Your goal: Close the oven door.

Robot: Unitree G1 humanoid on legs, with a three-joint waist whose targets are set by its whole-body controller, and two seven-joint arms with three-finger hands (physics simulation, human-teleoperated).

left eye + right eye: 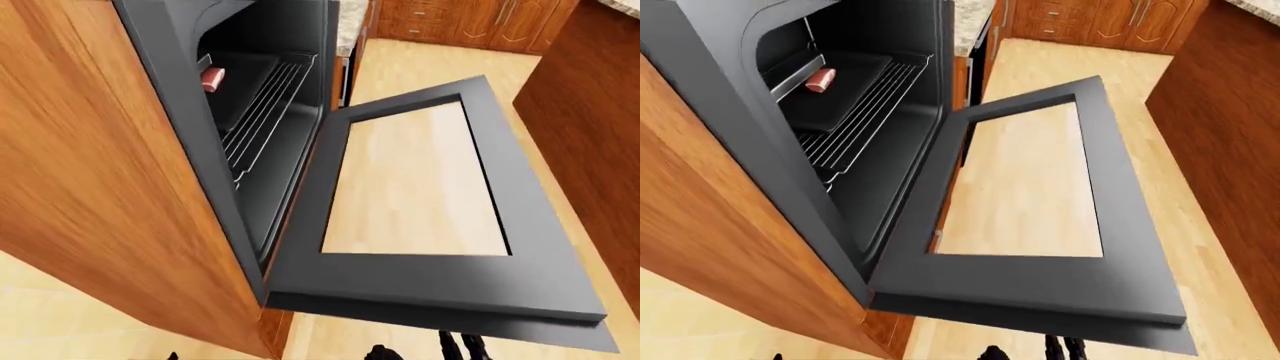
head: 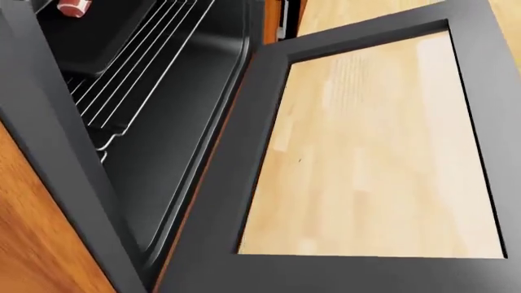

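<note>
So the oven door [image 1: 1040, 285] is hanging wide open here, dropped down flat and sticking out from the oven [image 1: 880, 172] toward the right side of the right-eye view, with the wooden floor [image 1: 1025, 187] showing straight through its glass pane. Left of the door, the oven cavity is open and you can see a wire rack [image 1: 855, 124] with a dark tray [image 1: 835, 94] sitting on it, and a small reddish piece of food [image 1: 821, 79] on that tray. Wood cabinet panel [image 1: 90, 187] wraps the oven's left side. Just under the door's lower edge, a few dark finger tips [image 1: 462, 346] peek in at the bottom of the left-eye view, apart from the door. Honestly can't tell which hand they belong to or whether the fingers are spread or curled.
</note>
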